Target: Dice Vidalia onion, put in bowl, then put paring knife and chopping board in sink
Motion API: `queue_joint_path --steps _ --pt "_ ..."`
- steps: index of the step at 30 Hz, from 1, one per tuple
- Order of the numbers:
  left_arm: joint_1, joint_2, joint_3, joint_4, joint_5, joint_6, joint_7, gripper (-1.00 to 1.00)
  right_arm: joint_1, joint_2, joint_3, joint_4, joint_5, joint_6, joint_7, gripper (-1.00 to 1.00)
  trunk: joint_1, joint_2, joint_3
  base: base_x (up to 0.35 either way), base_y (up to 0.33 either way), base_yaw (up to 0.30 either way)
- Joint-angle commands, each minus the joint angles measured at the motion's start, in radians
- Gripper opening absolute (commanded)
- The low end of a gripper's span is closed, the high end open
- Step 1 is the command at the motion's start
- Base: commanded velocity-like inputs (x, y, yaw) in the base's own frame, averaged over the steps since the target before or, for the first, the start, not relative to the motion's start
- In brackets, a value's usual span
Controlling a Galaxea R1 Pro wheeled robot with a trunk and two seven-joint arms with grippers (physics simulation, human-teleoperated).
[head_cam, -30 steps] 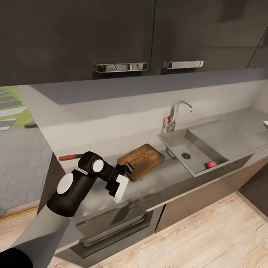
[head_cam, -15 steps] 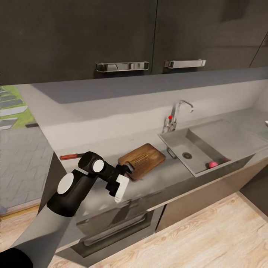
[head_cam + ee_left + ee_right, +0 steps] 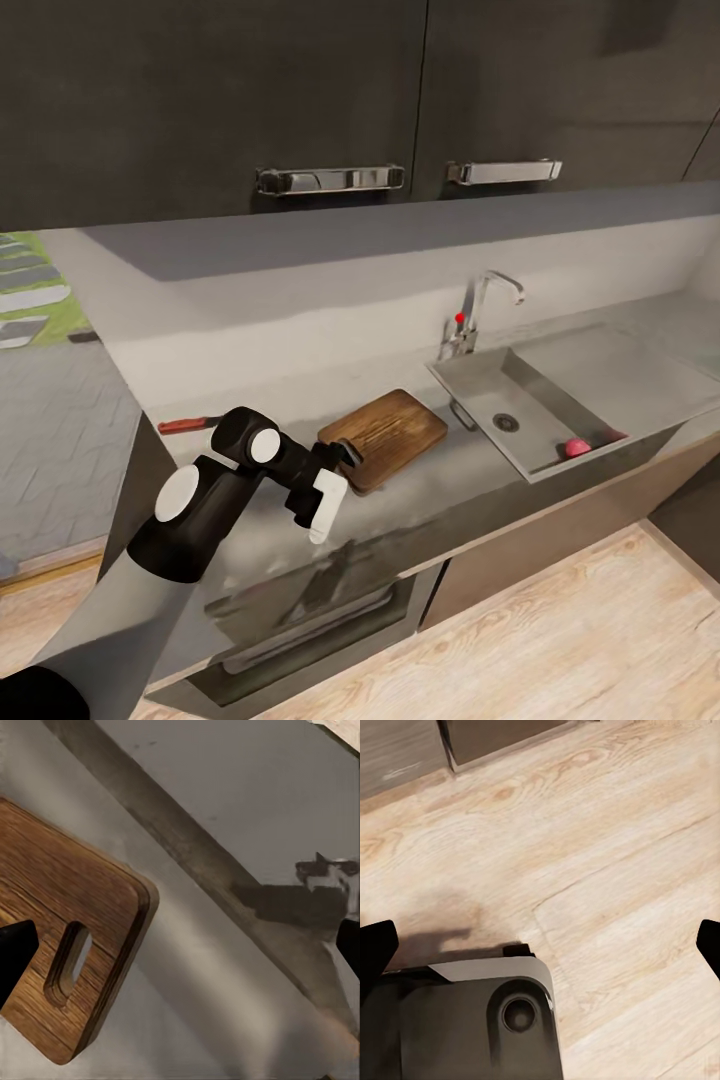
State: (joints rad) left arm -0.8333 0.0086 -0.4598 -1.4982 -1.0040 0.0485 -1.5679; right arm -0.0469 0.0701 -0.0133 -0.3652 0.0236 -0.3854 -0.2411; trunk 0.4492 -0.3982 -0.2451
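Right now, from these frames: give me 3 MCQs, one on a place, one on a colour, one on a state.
1. Where is the small pinkish-red round onion?
A. on the brown rectangular wooden chopping board
B. in the rectangular stainless-steel sink
C. on the floor

2. What colour is the slim paring knife's handle?
A. red
B. blue
C. white

3. What state is the left gripper in?
A. shut on the board
B. shut on the knife
C. open, holding nothing

Answers:
1 B: it lies in the basin near the front wall.
2 A: the handle on the grey countertop is red.
3 C: the left wrist view shows the fingertips wide apart over the board's slot end.
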Motion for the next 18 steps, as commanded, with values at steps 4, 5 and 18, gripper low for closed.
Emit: queue_joint_path --steps 4,5,18 --pt "-0.001 0.001 -0.001 -0.002 -0.004 0.005 -0.003 1.00 -0.001 0.000 -0.001 0.001 0.003 -0.003 -0.003 1.00 0.001 -0.002 -0.002 0.197 0.055 0.000" --pt "-0.001 0.001 -0.001 -0.002 -0.004 0.005 -0.003 1.00 -0.001 0.000 -0.001 0.000 0.003 -0.003 -0.003 1.00 0.001 -0.002 -0.002 0.210 0.110 0.000" --pt "-0.001 0.003 -0.002 -0.001 -0.004 0.005 -0.003 1.00 -0.001 0.002 -0.001 0.001 0.003 -0.002 -0.003 1.00 0.001 -0.002 -0.002 0.052 0.031 0.000"
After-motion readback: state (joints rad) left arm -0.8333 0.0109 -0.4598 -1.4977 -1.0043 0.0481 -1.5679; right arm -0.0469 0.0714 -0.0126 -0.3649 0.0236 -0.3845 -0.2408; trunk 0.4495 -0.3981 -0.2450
